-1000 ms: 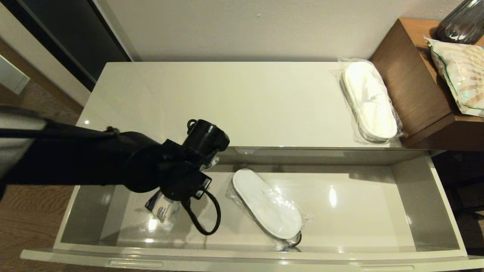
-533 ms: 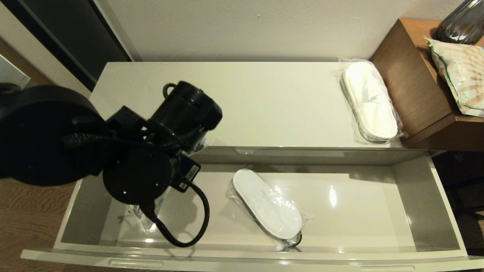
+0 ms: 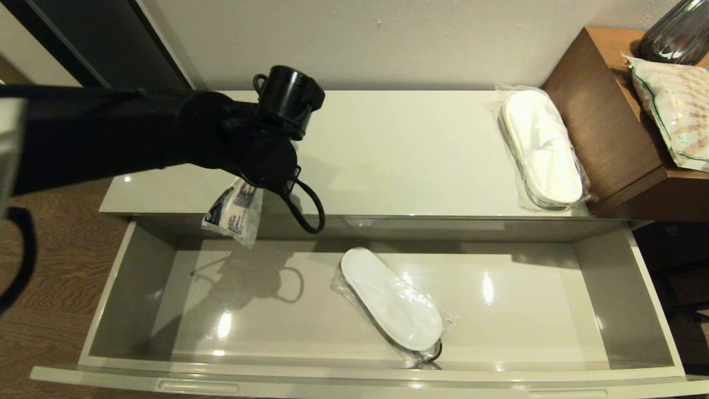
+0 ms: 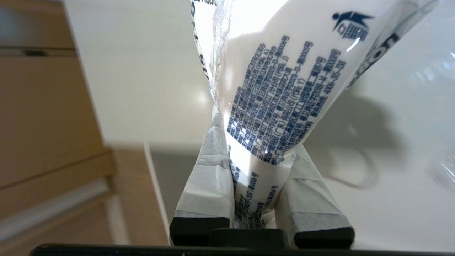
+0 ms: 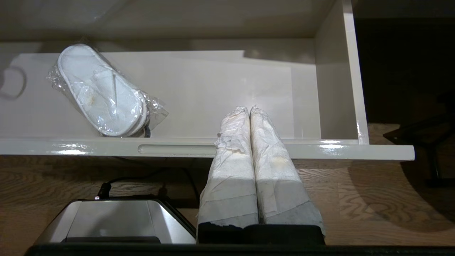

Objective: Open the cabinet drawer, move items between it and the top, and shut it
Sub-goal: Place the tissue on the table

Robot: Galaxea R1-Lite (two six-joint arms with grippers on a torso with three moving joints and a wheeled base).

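Above the top's [image 3: 388, 149] front edge now, left tool [image 4: 249, 199] has lifted the clamped packet [image 3: 235, 213]; right tool [image 5: 250, 117] together.

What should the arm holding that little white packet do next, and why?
Probably carry it a bit further back over the top and lower it. The left gripper is shut on the packet, which hangs over the cabinet's front edge, above the open drawer, not yet resting on anything.

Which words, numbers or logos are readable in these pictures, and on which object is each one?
White packet, held by the left gripper: dark blue small print and a figure logo, too small and distorted to read.
Slipper wrappers, snack bag: no readable text.
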